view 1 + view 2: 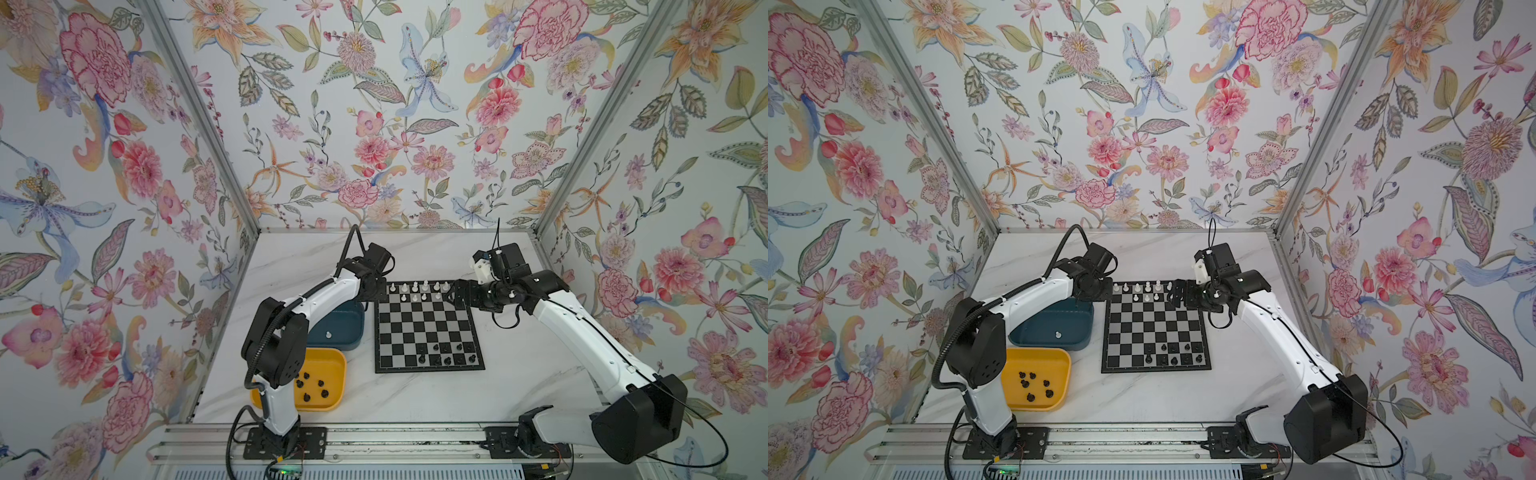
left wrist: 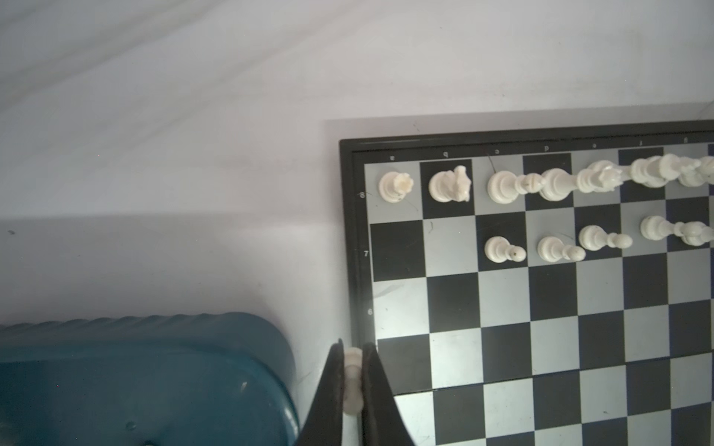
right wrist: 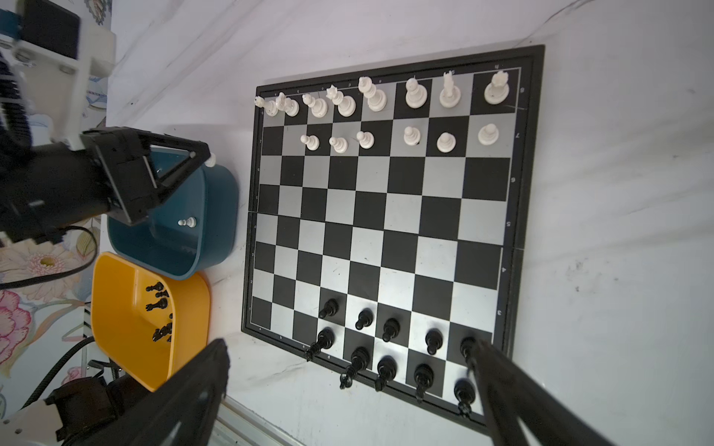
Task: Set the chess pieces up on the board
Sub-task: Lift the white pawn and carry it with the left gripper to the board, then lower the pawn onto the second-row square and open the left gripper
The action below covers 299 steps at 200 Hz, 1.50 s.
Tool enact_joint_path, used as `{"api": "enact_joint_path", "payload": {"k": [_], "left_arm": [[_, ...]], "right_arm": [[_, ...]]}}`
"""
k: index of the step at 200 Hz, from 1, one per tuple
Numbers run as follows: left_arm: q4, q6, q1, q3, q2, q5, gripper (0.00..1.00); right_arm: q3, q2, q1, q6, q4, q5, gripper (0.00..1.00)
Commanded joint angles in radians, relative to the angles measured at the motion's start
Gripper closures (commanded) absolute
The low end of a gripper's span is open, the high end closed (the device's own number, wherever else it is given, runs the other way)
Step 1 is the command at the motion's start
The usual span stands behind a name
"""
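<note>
**Can't make out much here**

In the left wrist view the white pawn (image 2: pixel 352 380) sits half buried between the left tool's (image 2: pixel 354 345) fingers. The board (image 2: pixel 502 301) and teal tray (image 2: pixel 147 370) run off the frame, and the far white pieces (image 2: pixel 653 175) smear into one blur. In both top views the chess pieces (image 1: pixel 415 286) are too small to type. The right tool (image 3: pixel 349 341) is cropped, one finger covering a black piece (image 3: pixel 466 343).
</note>
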Motion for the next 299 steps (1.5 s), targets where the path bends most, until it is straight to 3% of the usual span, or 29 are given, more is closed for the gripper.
{"api": "enact_joint_path", "payload": {"k": [1, 149, 250, 272, 299], "left_arm": [[0.019, -0.03, -0.034, 0.06, 0.053, 0.026, 0.92], [0.036, 0.0, -0.069, 0.26, 0.292, 0.028, 0.91], [-0.015, 0.002, -0.069, 0.276, 0.307, 0.011, 0.91], [-0.023, 0.002, -0.069, 0.279, 0.307, 0.013, 0.85], [-0.026, 0.003, -0.07, 0.28, 0.304, 0.014, 0.68]], "right_arm": [[-0.017, -0.032, -0.018, -0.026, -0.027, -0.016, 0.01], [-0.039, -0.1, -0.126, -0.082, -0.103, -0.032, 0.01], [-0.055, -0.092, -0.17, -0.1, -0.106, -0.059, 0.01], [-0.053, -0.081, -0.172, -0.104, -0.105, -0.061, 0.01], [-0.054, -0.077, -0.175, -0.103, -0.104, -0.066, 0.01]]}}
